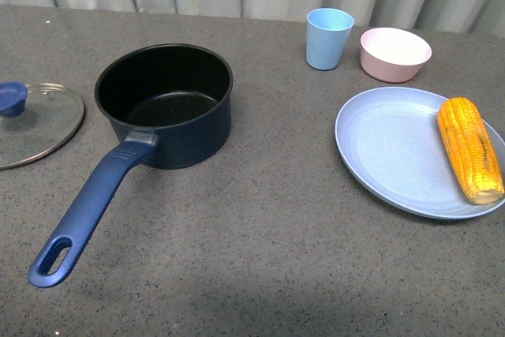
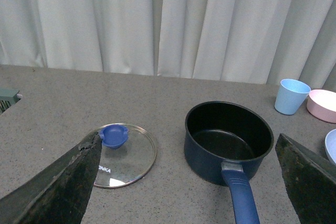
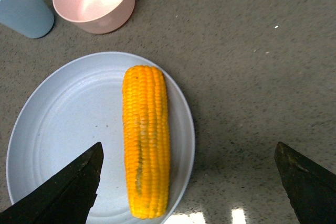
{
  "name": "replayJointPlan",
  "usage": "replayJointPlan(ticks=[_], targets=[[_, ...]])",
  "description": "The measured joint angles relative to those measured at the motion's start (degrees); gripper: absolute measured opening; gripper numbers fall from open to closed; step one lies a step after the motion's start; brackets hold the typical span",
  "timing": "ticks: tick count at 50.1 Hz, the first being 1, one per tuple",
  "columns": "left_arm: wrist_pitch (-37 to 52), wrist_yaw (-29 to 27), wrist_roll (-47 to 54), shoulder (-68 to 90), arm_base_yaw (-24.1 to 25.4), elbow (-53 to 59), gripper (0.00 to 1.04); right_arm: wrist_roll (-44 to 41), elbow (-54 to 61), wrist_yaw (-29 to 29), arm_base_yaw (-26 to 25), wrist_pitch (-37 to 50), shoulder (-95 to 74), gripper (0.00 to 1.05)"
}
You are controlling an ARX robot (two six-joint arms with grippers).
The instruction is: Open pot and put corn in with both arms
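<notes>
The navy pot [image 1: 166, 104] stands uncovered at the table's left centre, black inside, its long blue handle [image 1: 87, 215] pointing toward me. Its glass lid [image 1: 31, 122] with the blue knob [image 1: 12, 99] lies flat on the table left of it. The corn [image 1: 470, 147] lies on the right side of a light blue plate [image 1: 390, 151]. Neither arm shows in the front view. In the left wrist view my left gripper [image 2: 191, 182] is open above the table, lid [image 2: 123, 153] and pot [image 2: 228, 140] ahead of it. My right gripper [image 3: 189, 182] hangs open over the corn [image 3: 146, 140] and the plate's rim.
A light blue cup [image 1: 328, 37] and a pink bowl [image 1: 394, 53] stand at the back right, behind the plate. Pale curtains close off the far side of the grey speckled table. A grey-green box edge [image 2: 8, 98] shows at the left in the left wrist view.
</notes>
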State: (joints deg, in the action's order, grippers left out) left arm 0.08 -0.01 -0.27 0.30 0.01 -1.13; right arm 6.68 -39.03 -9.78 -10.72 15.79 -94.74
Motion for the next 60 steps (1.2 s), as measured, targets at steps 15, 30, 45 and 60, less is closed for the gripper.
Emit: replayJointPlan(ticks=[15, 30, 45, 60], targets=[[0.0, 0.0, 0.0, 0.0, 0.0, 0.0, 0.98, -0.17, -10.69, -1.07, 2.84, -7.08, -11.43, 0.95], [0.0, 0.0, 0.0, 0.0, 0.0, 0.0, 0.98, -2.54, -19.74, -0.57, 4.76, -12.48, -19.34, 0.95], [-0.02, 0.0, 0.0, 0.0, 0.0, 0.0, 0.98, -3.45, -21.53, 0.87, 7.58, -14.4, -23.76, 0.95], [-0.02, 0.0, 0.0, 0.0, 0.0, 0.0, 0.98, -3.43, -21.53, 1.99, 8.22, -14.25, -25.16, 0.91]])
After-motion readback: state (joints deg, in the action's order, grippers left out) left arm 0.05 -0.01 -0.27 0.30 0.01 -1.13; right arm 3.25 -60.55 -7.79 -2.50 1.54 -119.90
